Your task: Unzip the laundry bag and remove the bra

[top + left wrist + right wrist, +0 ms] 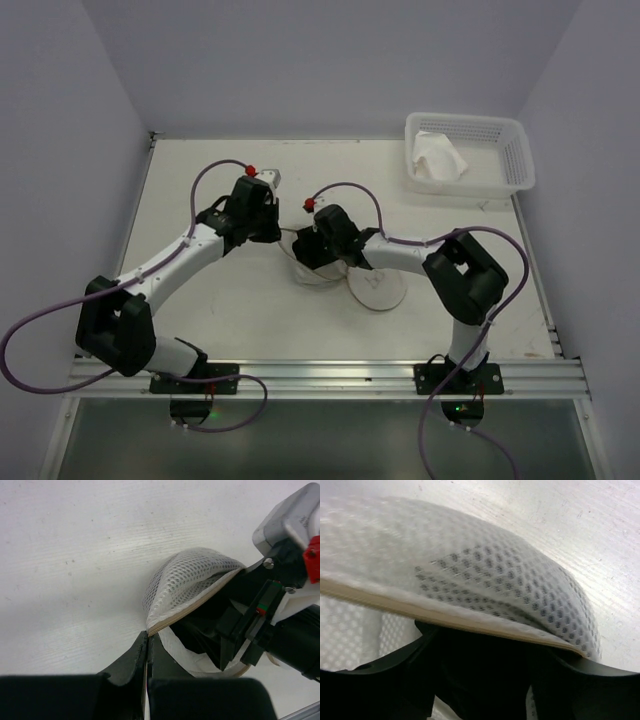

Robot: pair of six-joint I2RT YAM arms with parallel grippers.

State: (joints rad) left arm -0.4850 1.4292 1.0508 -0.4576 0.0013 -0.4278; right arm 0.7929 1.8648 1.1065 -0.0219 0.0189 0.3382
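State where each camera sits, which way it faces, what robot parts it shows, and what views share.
Top external: above, behind the bases, looking down on table, basket, left arm and right arm.
Left wrist: on the left arm, looking along the left gripper, shut on the rim of the bag; right arm opposite.
Right wrist: close against the bag, looking at mesh over its own fingers.
Shared: both wrist views show the bag's tan rim.

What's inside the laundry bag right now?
The right gripper reaches into the bag under its raised mesh half. Beneath lies white fabric; the black bra is visible between the gripper's fingers.
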